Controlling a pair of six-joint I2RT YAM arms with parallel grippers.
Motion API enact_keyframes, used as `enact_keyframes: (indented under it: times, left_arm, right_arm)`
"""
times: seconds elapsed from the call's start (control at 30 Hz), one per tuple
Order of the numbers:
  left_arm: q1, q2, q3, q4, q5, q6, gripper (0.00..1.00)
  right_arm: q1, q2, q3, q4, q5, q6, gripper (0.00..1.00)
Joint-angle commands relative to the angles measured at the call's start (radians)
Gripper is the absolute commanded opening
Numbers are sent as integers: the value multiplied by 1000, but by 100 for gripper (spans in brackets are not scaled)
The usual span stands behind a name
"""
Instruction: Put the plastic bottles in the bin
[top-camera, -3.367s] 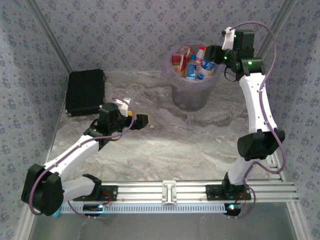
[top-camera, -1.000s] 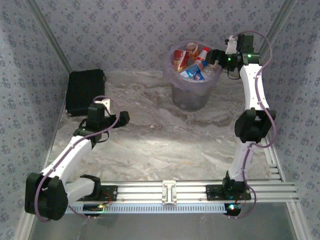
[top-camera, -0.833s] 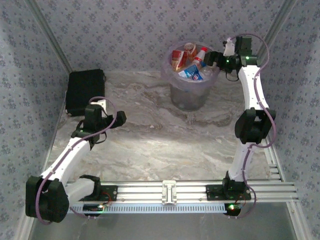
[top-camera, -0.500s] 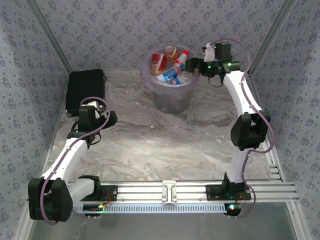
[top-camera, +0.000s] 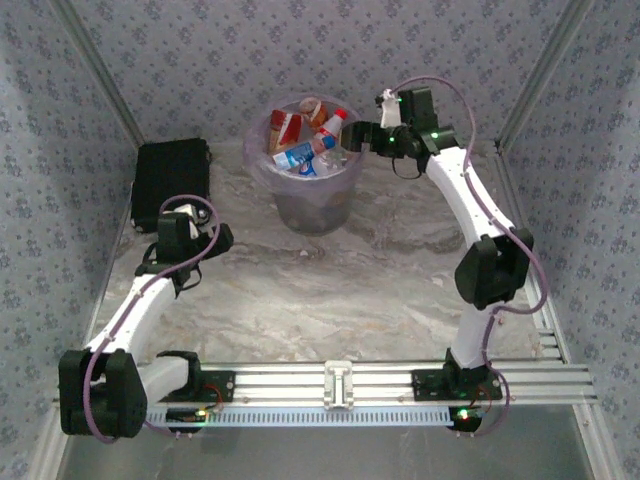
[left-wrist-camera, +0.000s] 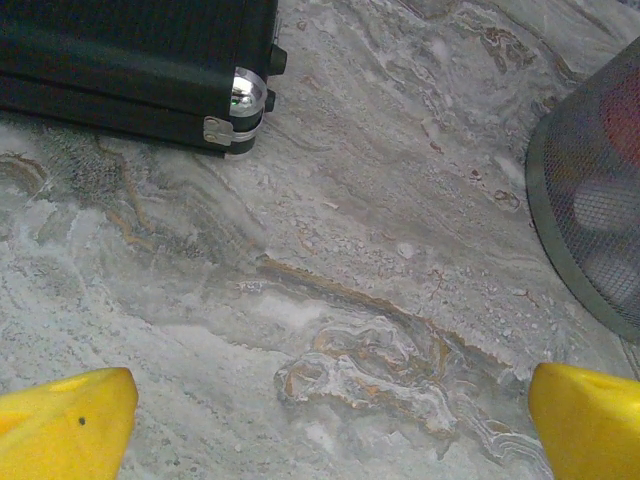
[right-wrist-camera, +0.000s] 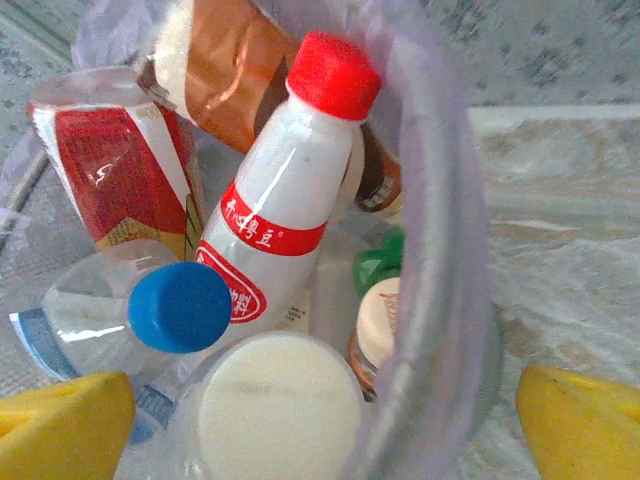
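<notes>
While the right pincer (right-wrist-camera: 320, 430) gapes wide, it straddles the rim of the bin (right-wrist-camera: 445, 250).

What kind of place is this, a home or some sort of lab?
Probably a staged robot test cell, not a home: patterned walls box in a marble-look tabletop, the left arm and right arm are bolted to an aluminium rail, and the bin holds the plastic bottles.

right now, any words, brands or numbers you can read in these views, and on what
None can be read for sure.
White bottle with the red cap: white characters on its red band, too blurred to read.
Red-labelled bottle: print too blurred.
Black case: no marking visible.
</notes>
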Motion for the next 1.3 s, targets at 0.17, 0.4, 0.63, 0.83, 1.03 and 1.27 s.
enact_keyframes:
  times: [0.17,0.4,0.63,0.83,1.03,1.27]
  left_arm:
    - [25,78,15,114,-151,82,100]
    - [47,156,-8,239,-237,166,100]
    - [50,240,-15,341,-229,237,100]
    - [50,284,-79,489,-231,229,100]
    - [50,300,-127,620,-248,255,100]
    - [50,314,-139,689,-260,307,100]
  right_arm:
    - [-121,-349,-291,45,233,-208,100]
    - [-266,-574,-845,296,341,-236,100]
    - [-305,-615,-1188,552,455,-290,100]
    - [-314,-554,-1333,751,510,-292,100]
    - [-312,-493,-1427,965,518,-286,100]
    - [-305,-472,-1444,1080,519,-337,100]
